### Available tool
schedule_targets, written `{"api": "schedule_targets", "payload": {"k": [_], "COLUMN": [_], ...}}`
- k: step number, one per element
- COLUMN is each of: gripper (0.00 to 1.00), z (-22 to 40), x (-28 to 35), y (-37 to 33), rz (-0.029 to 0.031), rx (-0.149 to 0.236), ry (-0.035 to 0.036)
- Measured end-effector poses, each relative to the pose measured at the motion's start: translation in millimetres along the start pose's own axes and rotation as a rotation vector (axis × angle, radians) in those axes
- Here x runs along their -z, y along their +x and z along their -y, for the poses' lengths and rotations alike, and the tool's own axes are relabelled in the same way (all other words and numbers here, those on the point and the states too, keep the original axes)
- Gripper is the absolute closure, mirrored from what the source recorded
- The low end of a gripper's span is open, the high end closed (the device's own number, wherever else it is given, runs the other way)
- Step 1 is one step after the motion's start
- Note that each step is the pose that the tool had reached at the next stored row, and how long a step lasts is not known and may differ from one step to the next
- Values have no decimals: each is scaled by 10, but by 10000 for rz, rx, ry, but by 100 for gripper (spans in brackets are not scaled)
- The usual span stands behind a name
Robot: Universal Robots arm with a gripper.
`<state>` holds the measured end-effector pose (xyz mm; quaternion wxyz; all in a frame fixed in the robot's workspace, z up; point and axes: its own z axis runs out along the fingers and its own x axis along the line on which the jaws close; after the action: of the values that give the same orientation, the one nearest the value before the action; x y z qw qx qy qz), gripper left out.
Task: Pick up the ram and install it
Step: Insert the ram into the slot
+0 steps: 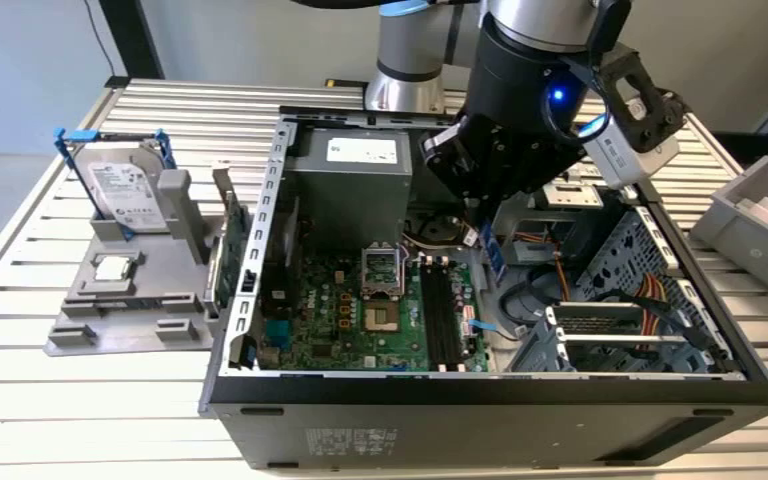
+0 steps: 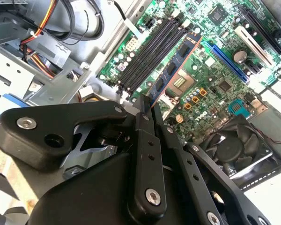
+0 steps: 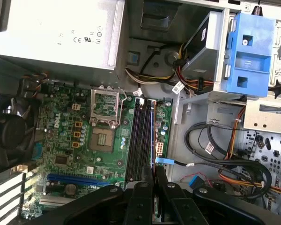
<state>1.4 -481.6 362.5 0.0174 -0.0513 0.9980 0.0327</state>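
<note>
My gripper point(image 1: 484, 218) hangs inside the open computer case point(image 1: 491, 385), shut on the ram point(image 1: 491, 252). The ram is a thin, narrow stick that looks bluish with dark chips point(image 2: 178, 65). It sticks out from between my fingertips point(image 2: 147, 101) and points down toward the motherboard point(image 1: 344, 315). In the first wrist view I see the ram edge-on point(image 3: 153, 136) past the gripper point(image 3: 153, 171), running along the long black memory slots point(image 3: 140, 140) and in line with them. It is above the slots point(image 2: 147, 51), apart from them.
The power supply point(image 1: 351, 170) fills the case's back; a CPU socket point(image 1: 381, 290) lies beside the slots. Cables point(image 1: 631, 300) and a drive cage crowd the exterior view's right. A fan point(image 2: 236, 140) sits nearby. Outside stand a hard drive point(image 1: 124, 190), a green card point(image 1: 231, 250) and a grey bin point(image 1: 758, 215).
</note>
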Motion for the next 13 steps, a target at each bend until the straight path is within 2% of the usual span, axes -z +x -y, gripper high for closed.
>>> {"api": "schedule_targets", "payload": {"k": [13], "gripper": [100], "z": [5], "x": [-78], "y": [3], "rz": [-1], "rx": [-6], "ry": [1]}}
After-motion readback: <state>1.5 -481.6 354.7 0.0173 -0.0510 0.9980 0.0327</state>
